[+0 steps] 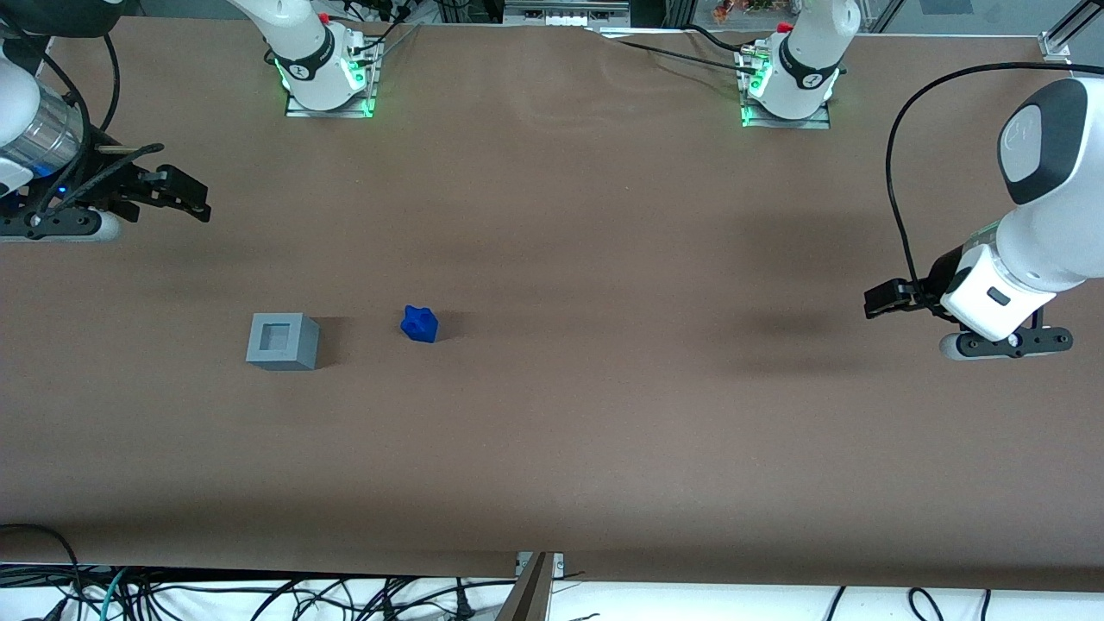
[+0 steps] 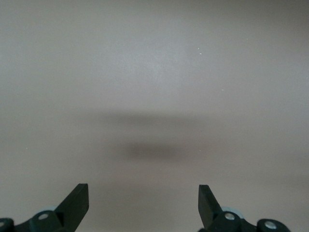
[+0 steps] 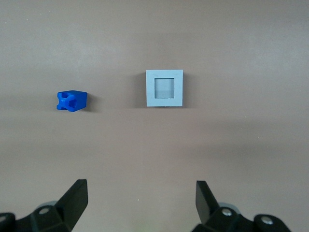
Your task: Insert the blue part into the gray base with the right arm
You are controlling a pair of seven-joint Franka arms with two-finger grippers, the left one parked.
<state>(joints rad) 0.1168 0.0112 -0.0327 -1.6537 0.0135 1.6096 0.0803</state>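
Note:
The blue part (image 1: 420, 324) lies on the brown table, beside the gray base (image 1: 282, 341), which stands upright with its square recess facing up. Both also show in the right wrist view: the blue part (image 3: 71, 101) and the gray base (image 3: 164, 88) a short way apart. My right gripper (image 1: 177, 195) hangs above the table at the working arm's end, farther from the front camera than the gray base and well apart from both things. Its fingers (image 3: 76, 195) are spread wide and hold nothing.
The brown table (image 1: 604, 414) carries the two arm bases (image 1: 328, 69) at its edge farthest from the front camera. Cables lie below the table's near edge (image 1: 259, 595).

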